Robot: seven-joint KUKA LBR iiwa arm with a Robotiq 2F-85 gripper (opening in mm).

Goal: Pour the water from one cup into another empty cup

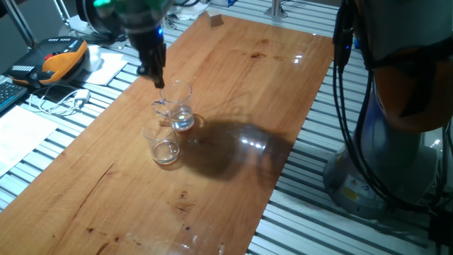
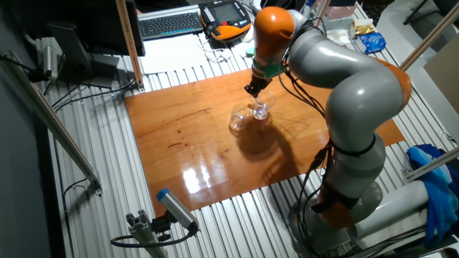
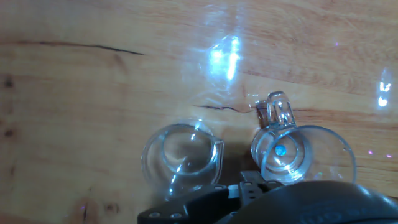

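Note:
The clear glass mug (image 1: 177, 105) with a loop handle stands on the wooden table (image 1: 233, 78), with a little water (image 1: 183, 121) at its bottom. The handleless tumbler (image 1: 164, 145) stands right beside it, nearer the front, and looks empty. My gripper (image 1: 157, 79) hangs well above the mug's rim, touching nothing that I can see. The fingers look like one dark mass, so their gap is unclear. In the hand view the mug (image 3: 292, 152) is at the right with its handle (image 3: 277, 112) pointing away, and the tumbler (image 3: 181, 158) is at the left. The other fixed view shows the mug (image 2: 262, 109), the tumbler (image 2: 237, 121) and the gripper (image 2: 254, 89).
An orange-and-black pendant (image 1: 60, 60), cables and papers lie on the slatted bench left of the table. A small wooden block (image 1: 214, 19) sits at the table's far end. The robot's base (image 1: 396, 106) stands to the right.

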